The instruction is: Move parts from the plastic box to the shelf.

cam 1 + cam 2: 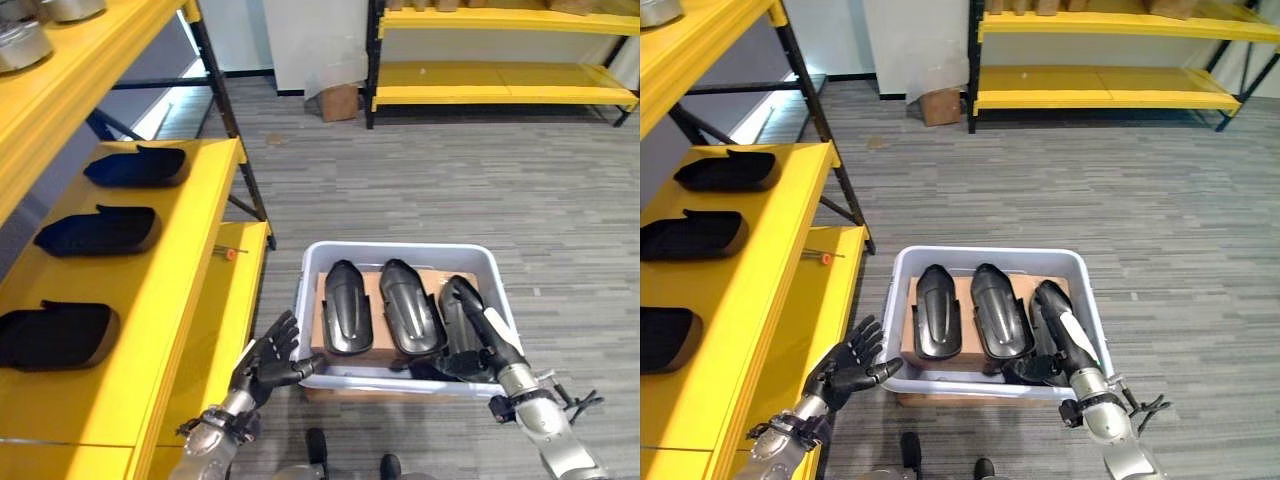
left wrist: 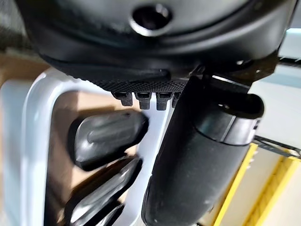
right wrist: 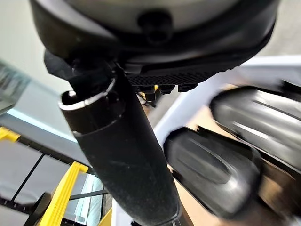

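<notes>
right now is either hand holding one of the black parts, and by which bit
Neither holds one. The left hand is open beside the white plastic box. The right hand lies with straight fingers along the rightmost black moulded part, not curled round it.

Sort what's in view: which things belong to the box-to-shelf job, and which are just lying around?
Job:
- pale grey plastic box on a brown cardboard box
- three black moulded shell parts in it
- yellow metal shelf with three black parts already on it
- left hand, fingers spread at the box's edge
- right hand on the rightmost part

Lying about:
- brown cardboard box by the far wall
- orange-tipped small tool on the lower shelf
</notes>
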You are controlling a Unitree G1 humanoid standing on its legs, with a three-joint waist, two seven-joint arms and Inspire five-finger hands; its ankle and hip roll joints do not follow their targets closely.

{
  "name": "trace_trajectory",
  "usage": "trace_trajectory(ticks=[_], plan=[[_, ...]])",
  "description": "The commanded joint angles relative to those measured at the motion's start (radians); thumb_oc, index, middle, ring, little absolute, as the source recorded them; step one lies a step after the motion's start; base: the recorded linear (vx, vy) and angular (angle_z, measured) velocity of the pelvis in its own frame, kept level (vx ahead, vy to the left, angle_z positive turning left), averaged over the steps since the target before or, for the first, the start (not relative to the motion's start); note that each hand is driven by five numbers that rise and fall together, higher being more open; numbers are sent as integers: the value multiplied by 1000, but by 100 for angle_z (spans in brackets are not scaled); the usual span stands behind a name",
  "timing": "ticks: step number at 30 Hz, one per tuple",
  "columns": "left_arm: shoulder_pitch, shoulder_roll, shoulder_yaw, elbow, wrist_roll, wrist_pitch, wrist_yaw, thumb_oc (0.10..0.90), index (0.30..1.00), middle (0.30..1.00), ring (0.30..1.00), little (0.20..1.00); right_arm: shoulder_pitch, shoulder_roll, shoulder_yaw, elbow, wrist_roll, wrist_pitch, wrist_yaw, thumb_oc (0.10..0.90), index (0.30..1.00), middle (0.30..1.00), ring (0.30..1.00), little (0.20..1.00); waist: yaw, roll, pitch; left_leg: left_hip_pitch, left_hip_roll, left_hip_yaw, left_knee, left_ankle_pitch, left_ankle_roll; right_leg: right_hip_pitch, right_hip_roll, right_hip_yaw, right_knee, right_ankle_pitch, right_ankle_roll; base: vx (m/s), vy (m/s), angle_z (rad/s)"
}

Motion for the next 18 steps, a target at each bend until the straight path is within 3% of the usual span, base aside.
trace_trajectory(ticks=[1,3,11,13,16,18], plan=[[-62,3,60,-136,-17,-104,84,900,1000,1000,1000,1000,-123,-98,-45,-92,-114,-49,-107,900,1000,1000,1000,1000,25,-25,-44,-27,59,-1,72,-43,-51,-70,17,-39,65,39,-19,31,-70,2],[-87,12,77,-141,27,-80,160,900,1000,1000,1000,1000,-166,-132,-25,-81,-162,-11,-129,900,1000,1000,1000,1000,37,-30,-37,-44,58,-9,85,-43,-52,-83,16,-45,76,35,-19,5,-82,9],[-203,40,99,-247,34,-48,276,900,1000,1000,1000,1000,-363,-228,107,18,-371,98,-174,900,1000,1000,1000,1000,68,-32,34,-109,59,-31,96,-33,-62,-162,27,-54,117,17,-21,-103,-92,5],[-252,33,103,-254,-15,-96,285,900,1000,1000,1000,1000,-429,-237,181,73,-390,136,-182,900,1000,1000,1000,1000,77,-30,63,-143,59,-40,109,-30,-65,-200,30,-50,140,8,-25,-155,-89,-3],[-284,23,121,-289,-8,-151,315,900,1000,1000,1000,1000,-475,-232,232,128,-392,140,-185,900,1000,1000,1000,1000,84,-29,88,-160,60,-48,115,-30,-66,-228,37,-42,161,-2,-30,-72,-61,8],[-307,14,127,-304,-5,-152,336,900,1000,1000,1000,1000,-499,-221,270,157,-364,152,-182,900,1000,1000,1000,1000,87,-29,104,-170,60,-53,114,-29,-68,-247,42,-37,170,-5,-32,-77,-47,4]])
